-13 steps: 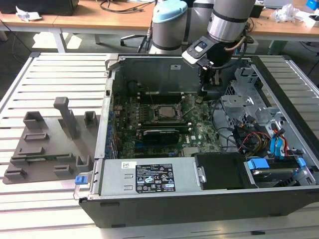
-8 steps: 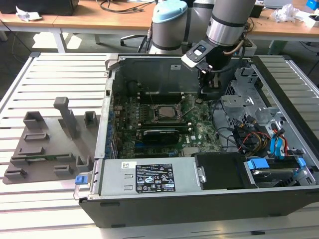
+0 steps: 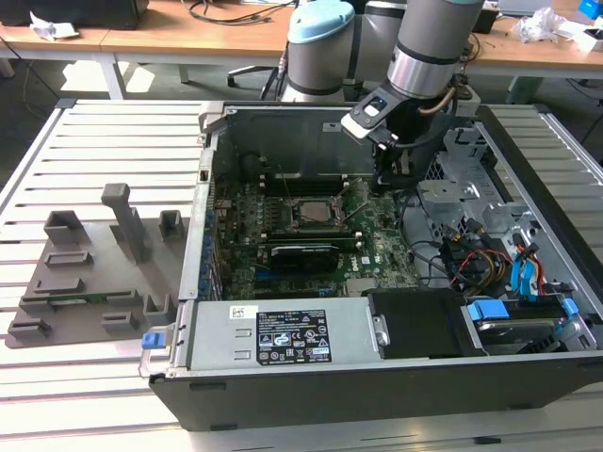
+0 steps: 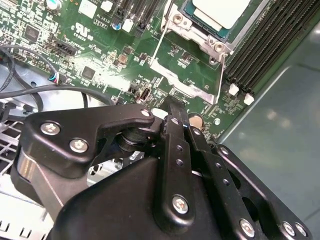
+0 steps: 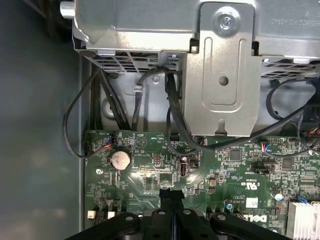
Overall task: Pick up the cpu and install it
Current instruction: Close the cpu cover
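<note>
The cpu point(image 3: 316, 213) has a pale silvery top and lies in the dark socket frame on the green motherboard point(image 3: 377, 247) inside the open computer case point(image 3: 377, 395). In the second wrist view the cpu point(image 4: 220, 12) lies flat in the socket, with the hinged metal plate point(image 4: 187, 75) swung open toward my fingers. My gripper point(image 3: 388, 181) hangs over the board to the exterior view's right of the socket, apart from the cpu. Its black fingertips point(image 5: 171, 194) are pressed together with nothing between them, and they show the same in the second wrist view point(image 4: 172, 107).
A long black card point(image 3: 303, 254) sits in front of the socket, and the power supply point(image 3: 283, 334) lies along the case front. A metal drive cage point(image 5: 220, 65) and black cables point(image 5: 175, 125) crowd the board's edge. A grey fixture tray point(image 3: 94, 273) lies on the slatted table.
</note>
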Tool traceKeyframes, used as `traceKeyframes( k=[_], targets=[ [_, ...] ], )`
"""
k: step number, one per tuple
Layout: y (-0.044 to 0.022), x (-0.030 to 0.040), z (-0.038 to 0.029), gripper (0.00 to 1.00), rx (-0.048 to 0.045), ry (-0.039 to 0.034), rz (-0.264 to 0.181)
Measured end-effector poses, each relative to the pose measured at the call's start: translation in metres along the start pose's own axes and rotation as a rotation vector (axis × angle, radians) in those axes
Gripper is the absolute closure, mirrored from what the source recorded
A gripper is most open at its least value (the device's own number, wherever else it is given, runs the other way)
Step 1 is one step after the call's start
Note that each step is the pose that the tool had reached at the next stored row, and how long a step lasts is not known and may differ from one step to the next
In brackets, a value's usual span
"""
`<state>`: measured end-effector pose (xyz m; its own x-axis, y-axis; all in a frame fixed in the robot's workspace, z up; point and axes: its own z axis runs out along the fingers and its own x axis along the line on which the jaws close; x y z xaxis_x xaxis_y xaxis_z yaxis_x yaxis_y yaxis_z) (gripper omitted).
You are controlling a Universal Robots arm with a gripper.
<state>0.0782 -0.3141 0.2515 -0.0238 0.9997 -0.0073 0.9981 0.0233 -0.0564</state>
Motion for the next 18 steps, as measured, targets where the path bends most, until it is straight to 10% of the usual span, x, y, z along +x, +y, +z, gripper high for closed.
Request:
traceKeyframes(
  k=[18],
  targets=[
    [-0.0208, 0.0006, 0.0034, 0.89, -0.0005, -0.0001, 0.0]
  ],
)
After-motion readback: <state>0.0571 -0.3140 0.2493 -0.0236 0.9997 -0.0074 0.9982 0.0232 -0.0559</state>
